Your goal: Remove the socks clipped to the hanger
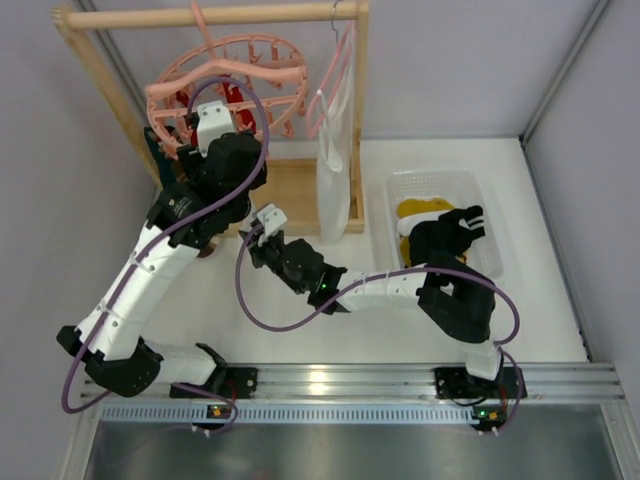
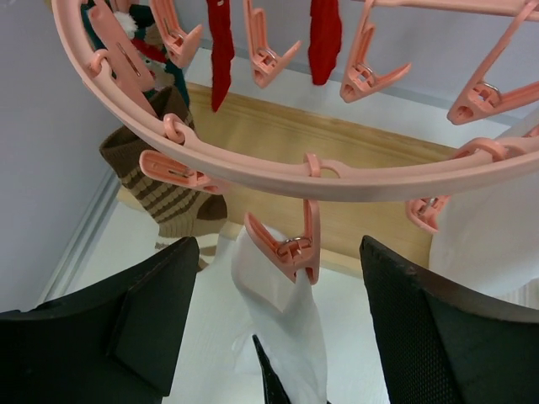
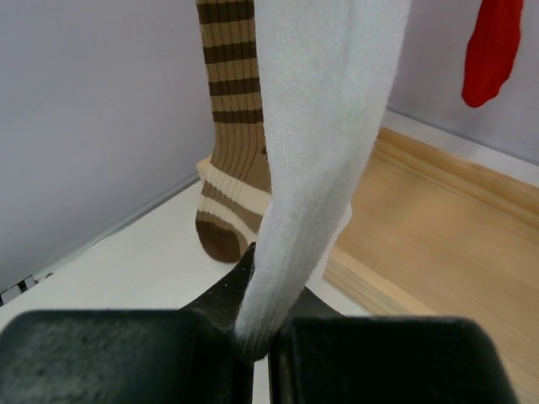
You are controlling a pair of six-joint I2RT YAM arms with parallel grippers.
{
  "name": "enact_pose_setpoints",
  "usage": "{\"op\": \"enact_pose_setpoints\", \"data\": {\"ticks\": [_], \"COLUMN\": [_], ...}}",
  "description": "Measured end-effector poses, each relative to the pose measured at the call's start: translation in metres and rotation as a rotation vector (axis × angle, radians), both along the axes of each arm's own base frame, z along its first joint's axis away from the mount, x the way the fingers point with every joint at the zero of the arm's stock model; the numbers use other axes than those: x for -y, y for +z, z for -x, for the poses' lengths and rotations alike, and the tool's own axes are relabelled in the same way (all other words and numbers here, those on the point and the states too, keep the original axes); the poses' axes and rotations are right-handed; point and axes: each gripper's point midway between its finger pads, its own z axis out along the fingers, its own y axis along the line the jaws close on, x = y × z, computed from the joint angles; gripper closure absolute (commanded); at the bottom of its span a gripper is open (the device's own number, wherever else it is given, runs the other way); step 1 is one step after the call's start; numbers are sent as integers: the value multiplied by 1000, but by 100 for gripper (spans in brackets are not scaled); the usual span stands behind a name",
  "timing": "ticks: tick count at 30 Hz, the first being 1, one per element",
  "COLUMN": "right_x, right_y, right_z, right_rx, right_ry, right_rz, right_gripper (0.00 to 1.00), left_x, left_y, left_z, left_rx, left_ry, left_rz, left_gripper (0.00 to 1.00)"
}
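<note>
The salmon-pink ring hanger (image 1: 240, 62) hangs from the wooden rail, and its rim (image 2: 278, 172) crosses the left wrist view. Red socks (image 2: 221, 42), a brown striped sock (image 2: 173, 198) and a white ribbed sock (image 2: 286, 328) hang from its pegs. My left gripper (image 2: 282, 337) is open just under the ring. Its fingers (image 2: 143, 320) stand on either side of the pink peg (image 2: 295, 248) that holds the white sock, not touching it. My right gripper (image 3: 257, 341) is shut on the white sock's lower end (image 3: 312, 168) and holds it taut. The brown striped sock (image 3: 232, 143) hangs behind it.
A white bin (image 1: 400, 190) at the right holds yellow and black socks (image 1: 440, 225). A slim pink hanger with white cloth (image 1: 335, 165) hangs at the rail's right end. The wooden frame's base (image 1: 295, 195) lies below the ring. Grey walls stand close on the left.
</note>
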Motion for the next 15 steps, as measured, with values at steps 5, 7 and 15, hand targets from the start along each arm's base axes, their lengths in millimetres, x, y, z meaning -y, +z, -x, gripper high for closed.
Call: {"op": "enact_pose_setpoints", "data": {"ticks": [5, 7, 15], "right_x": [-3, -3, -4], "right_y": [-1, -1, -1], "right_z": [6, 7, 9], "right_rx": [6, 5, 6], "right_ry": [9, 12, 17], "right_rz": [10, 11, 11], "right_gripper": [100, 100, 100], "left_x": [-3, -3, -7], "left_y": [-3, -4, -11], "left_z": [-4, -7, -18], "left_rx": [-6, -10, -24], "left_ry": [31, 41, 100], "left_rz": [-35, -50, -106], "left_gripper": [22, 26, 34]}}
